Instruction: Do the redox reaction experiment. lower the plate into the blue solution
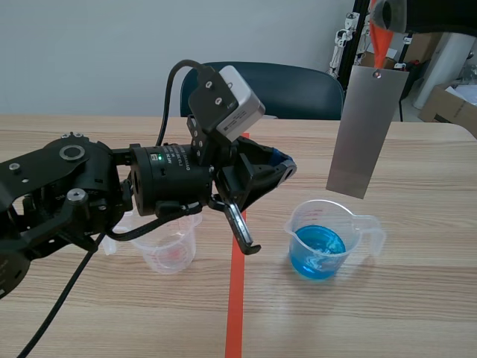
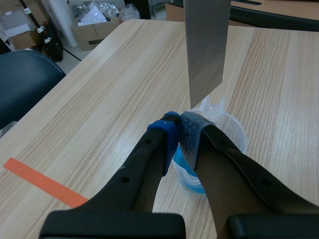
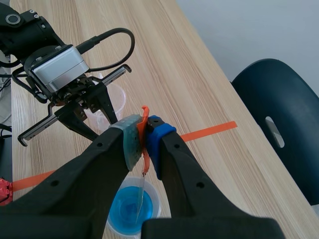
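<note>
Scene: plate (image 1: 363, 130) hangs by orange strap (image 1: 380, 46) from right tool (image 1: 383, 21), above beaker (image 1: 320, 203) of blue solution (image 1: 317, 245), not yet dipped.
Left wrist: left tool (image 2: 180, 128) pinched closed, empty, near beaker.
Right wrist: right tool clamps strap; plate edge-on over liquid.
Next, likely: straight, centred descent.

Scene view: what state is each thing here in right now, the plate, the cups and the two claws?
Beaker: upright, part full of blue solution.
Plate: hanging by an orange tab over the beaker, not yet dipped.
Cup: upright, looks empty.
Left gripper: shut on nothing.
Right gripper: shut on the tab.
</note>
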Tool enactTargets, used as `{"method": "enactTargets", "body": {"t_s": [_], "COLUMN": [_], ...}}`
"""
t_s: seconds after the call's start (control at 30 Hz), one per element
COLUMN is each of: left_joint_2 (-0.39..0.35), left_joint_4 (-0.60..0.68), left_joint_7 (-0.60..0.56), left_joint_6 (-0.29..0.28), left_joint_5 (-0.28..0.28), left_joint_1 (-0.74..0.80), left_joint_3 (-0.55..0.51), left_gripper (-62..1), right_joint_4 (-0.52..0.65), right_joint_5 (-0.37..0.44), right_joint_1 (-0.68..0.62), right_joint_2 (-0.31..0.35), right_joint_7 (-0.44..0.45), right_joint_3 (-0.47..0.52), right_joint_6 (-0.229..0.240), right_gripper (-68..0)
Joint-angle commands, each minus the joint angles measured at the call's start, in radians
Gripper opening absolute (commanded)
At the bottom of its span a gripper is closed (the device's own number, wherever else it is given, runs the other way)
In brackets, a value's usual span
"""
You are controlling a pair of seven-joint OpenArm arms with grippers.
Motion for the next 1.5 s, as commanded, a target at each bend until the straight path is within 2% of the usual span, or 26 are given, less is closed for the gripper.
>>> {"method": "enactTargets", "body": {"t_s": [0.0, 0.2, 0.47, 0.6, 0.67, 0.87, 1.0, 1.1, 1.27, 1.47], "left_joint_2": [-0.002, -0.064, -0.204, -0.297, -0.348, -0.506, -0.601, -0.66, -0.727, -0.756], "left_joint_4": [0.018, 0.032, 0.126, 0.187, 0.219, 0.304, 0.348, 0.372, 0.389, 0.389], "left_joint_7": [-0.017, -0.017, -0.052, -0.11, -0.15, -0.257, -0.362, -0.417, -0.466, -0.521], "left_joint_6": [-0.002, -0.009, -0.01, -0.009, -0.009, -0.009, -0.009, -0.009, -0.008, -0.002], "left_joint_5": [-0.013, -0.013, -0.015, -0.061, -0.081, -0.143, -0.15, -0.157, -0.172, -0.181], "left_joint_1": [0.008, 0.034, 0.109, 0.163, 0.2, 0.344, 0.454, 0.535, 0.676, 0.836], "left_joint_3": [-0.003, -0.003, -0.003, -0.01, -0.028, -0.117, -0.18, -0.226, -0.311, -0.423], "left_gripper": [-56.9, -42.0, -23.6, -16.2, -13.9, -13.7, -3.6, -0.6, -0.6, 1.4], "right_joint_4": [0.001, 0.001, 0.001, 0.001, 0.001, 0.001, 0.001, 0.001, 0.001, 0.001], "right_joint_5": [0.012, 0.012, 0.023, 0.023, 0.024, 0.082, 0.089, 0.095, 0.095, 0.079], "right_joint_1": [0.011, 0.011, 0.004, -0.005, -0.005, -0.019, -0.03, -0.038, -0.038, -0.038], "right_joint_2": [0.008, 0.008, 0.008, 0.001, 0.0, -0.001, -0.003, -0.003, -0.003, -0.003], "right_joint_7": [0.011, 0.011, 0.019, 0.026, 0.027, 0.027, 0.032, 0.038, 0.038, 0.038], "right_joint_3": [0.006, 0.006, 0.006, 0.006, 0.006, 0.006, 0.006, 0.006, 0.006, 0.006], "right_joint_6": [0.001, 0.001, 0.001, 0.001, 0.001, 0.001, 0.001, 0.001, 0.001, 0.0], "right_gripper": [-67.4, -67.4, -67.4, -67.3, -67.3, -67.4, -67.3, -67.4, -67.4, -67.4]}}
